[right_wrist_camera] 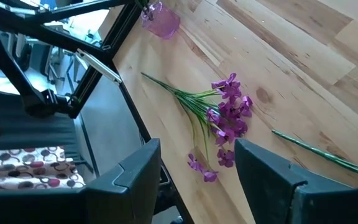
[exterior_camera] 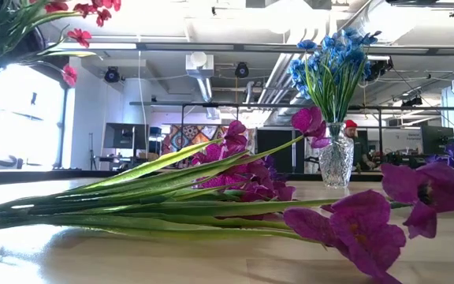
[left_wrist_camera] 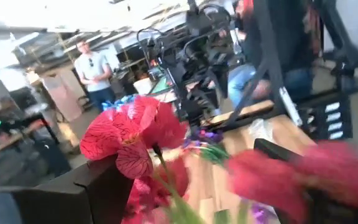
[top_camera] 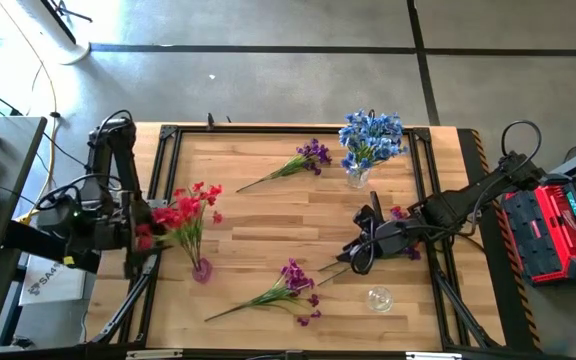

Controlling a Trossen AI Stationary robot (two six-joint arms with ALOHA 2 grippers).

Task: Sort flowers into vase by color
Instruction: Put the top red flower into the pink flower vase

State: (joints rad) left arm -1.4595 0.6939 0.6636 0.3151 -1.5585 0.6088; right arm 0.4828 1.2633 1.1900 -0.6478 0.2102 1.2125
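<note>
A purple spray [exterior_camera: 235, 185] lies across the near table edge, close against the low camera, its blossoms spilling to the right. The left gripper [top_camera: 146, 228] stands at the red flowers [top_camera: 190, 208] in the pink vase [top_camera: 201, 269], fingers spread wide around the blossoms, gripping nothing. The right gripper [top_camera: 363, 240] hovers mid-table over a purple spray [top_camera: 400, 232], fingers half open; whether it holds the stem I cannot tell. The blue flowers [top_camera: 371, 138] fill a clear vase [top_camera: 357, 177]. The left fingers could snag blossoms and tip the vase. Readable writing: letters starting "SA" on the white box.
</note>
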